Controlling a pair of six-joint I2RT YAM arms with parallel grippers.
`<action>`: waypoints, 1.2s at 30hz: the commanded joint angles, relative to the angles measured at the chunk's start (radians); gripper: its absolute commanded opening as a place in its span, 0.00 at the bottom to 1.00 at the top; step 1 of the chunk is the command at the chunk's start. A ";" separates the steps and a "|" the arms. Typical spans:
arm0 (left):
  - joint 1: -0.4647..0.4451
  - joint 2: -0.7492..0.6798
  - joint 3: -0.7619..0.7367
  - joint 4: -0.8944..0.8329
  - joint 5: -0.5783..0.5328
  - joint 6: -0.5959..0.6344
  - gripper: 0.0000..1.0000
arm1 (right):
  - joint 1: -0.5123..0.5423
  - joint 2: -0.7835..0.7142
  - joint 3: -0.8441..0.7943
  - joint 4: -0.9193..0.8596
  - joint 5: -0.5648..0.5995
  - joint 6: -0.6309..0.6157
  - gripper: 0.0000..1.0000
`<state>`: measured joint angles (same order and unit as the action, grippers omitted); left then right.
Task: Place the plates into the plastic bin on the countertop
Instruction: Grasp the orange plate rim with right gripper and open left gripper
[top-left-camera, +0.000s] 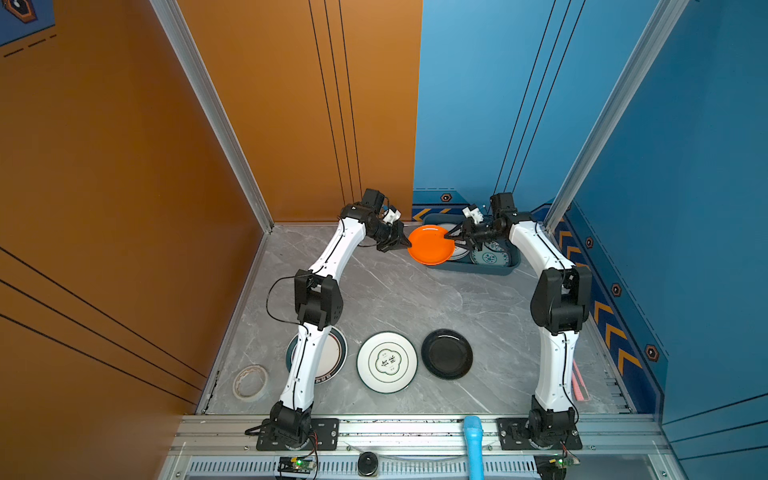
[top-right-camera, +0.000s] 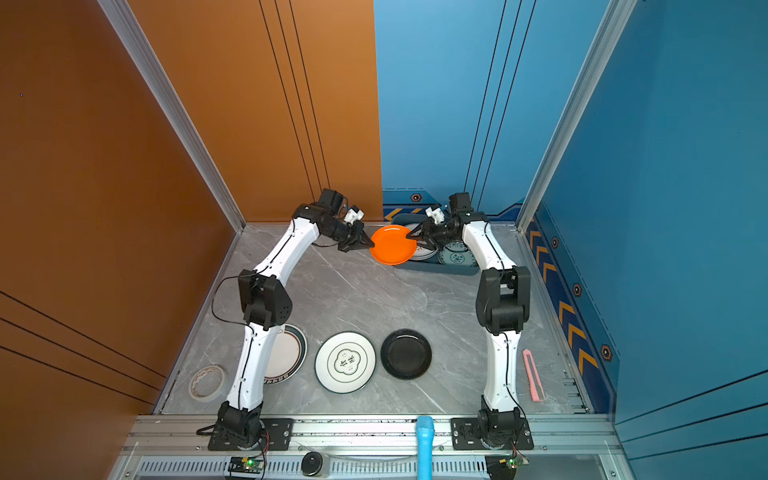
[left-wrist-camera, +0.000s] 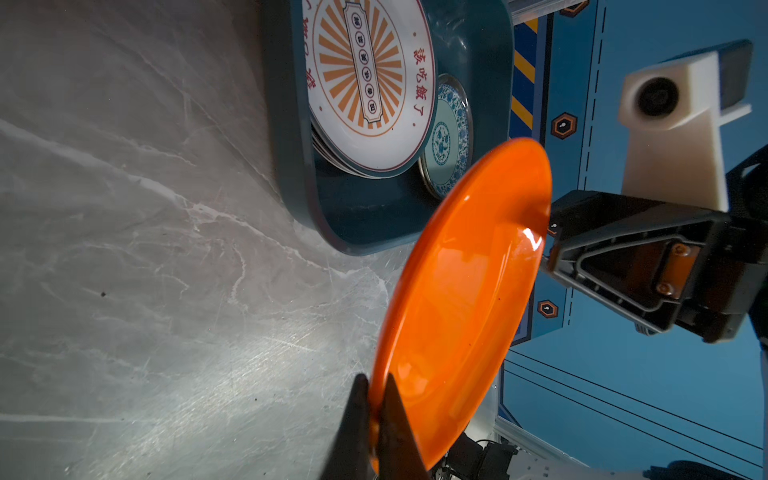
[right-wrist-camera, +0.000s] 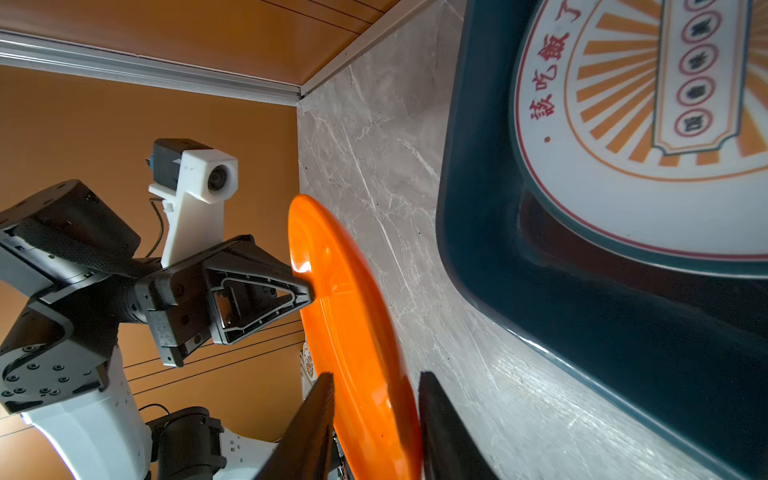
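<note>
A round, glossy orange plastic plate (top-left-camera: 430, 245) hangs clear of the grey marble-patterned counter (top-left-camera: 395, 291), caught between the two arms at the far end. The left jaws are clamped on its left rim; in the left wrist view both black fingertips (left-wrist-camera: 357, 419) press against the edge. The right jaws reach in from the opposite side and straddle the right rim, one finger on each face and close to it. Whether they actually press on the plate I cannot tell. In both top views the plate's right part overlaps the left end of the rectangular dark teal-blue plastic bin (top-left-camera: 478, 270), which sits on the counter against the back wall. Inside the bin, a white plate with an orange sunburst (left-wrist-camera: 365, 83) lies on top of a short stack at the left end, and a teal-patterned plate (left-wrist-camera: 446, 137) lies beside it — its edge tucked under the sunburst plate's rim. Near the front of the counter, three plates stay outside the bin in a row: a dark-rimmed white plate (top-left-camera: 332, 353) partly hidden by the left arm, a white plate with a dark emblem (top-left-camera: 386, 361) and a black plate (top-left-camera: 446, 354).
</note>
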<state>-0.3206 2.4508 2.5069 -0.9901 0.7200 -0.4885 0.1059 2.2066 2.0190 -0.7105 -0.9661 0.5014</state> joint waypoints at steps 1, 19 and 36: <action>0.009 0.012 0.046 0.003 0.038 -0.013 0.00 | 0.028 0.024 0.024 0.003 -0.043 -0.003 0.31; 0.014 -0.001 0.031 0.004 0.023 -0.014 0.18 | 0.027 0.029 0.033 -0.014 0.010 0.014 0.00; 0.015 -0.147 -0.066 0.004 -0.206 0.073 0.98 | -0.202 -0.055 0.046 -0.147 0.353 0.037 0.00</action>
<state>-0.3050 2.3688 2.4550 -0.9852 0.6033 -0.4408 -0.0734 2.2230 2.0609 -0.7830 -0.7269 0.5255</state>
